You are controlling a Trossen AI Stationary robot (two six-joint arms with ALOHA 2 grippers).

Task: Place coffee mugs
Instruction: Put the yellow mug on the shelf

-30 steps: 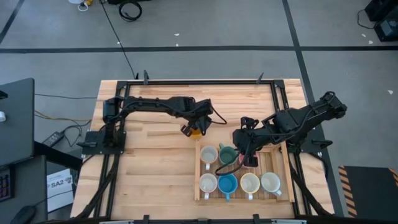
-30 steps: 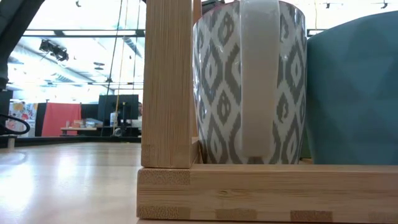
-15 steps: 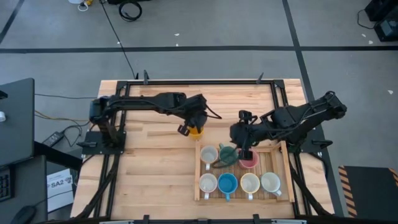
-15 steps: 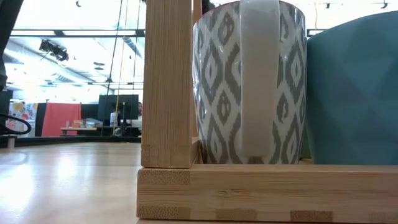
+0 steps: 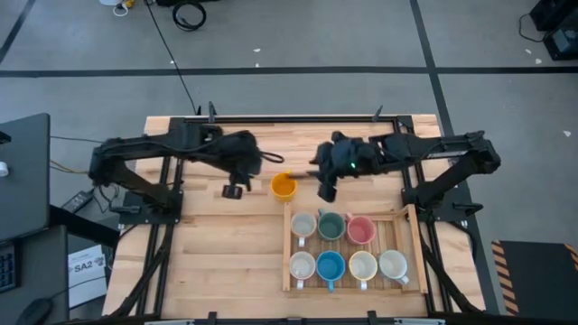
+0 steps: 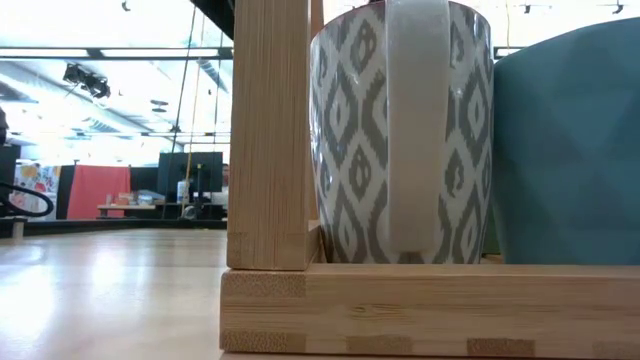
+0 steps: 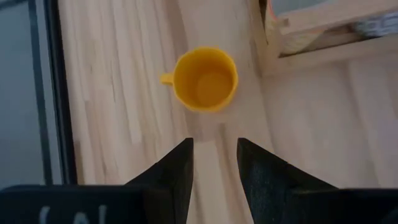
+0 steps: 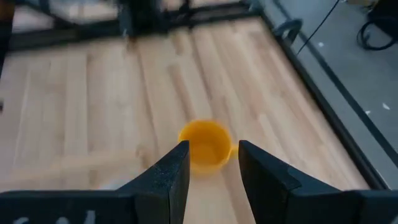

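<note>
Handover stage: orange mug [image 5: 284, 186] stands free on the bench [image 5: 208, 262] between open-jawed left gripper [image 5: 232, 191] and right gripper [image 5: 325, 192]; right should grasp it for the tray's [image 5: 416, 262] empty slot.

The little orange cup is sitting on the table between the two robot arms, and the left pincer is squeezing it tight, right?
Not quite. The small round orange ceramic mug does sit on the wooden table between the two arms, but the left pincer is not squeezing it. The high view shows it apart from the mug, and the left wrist view shows its fingers open with the mug beyond them.
</note>
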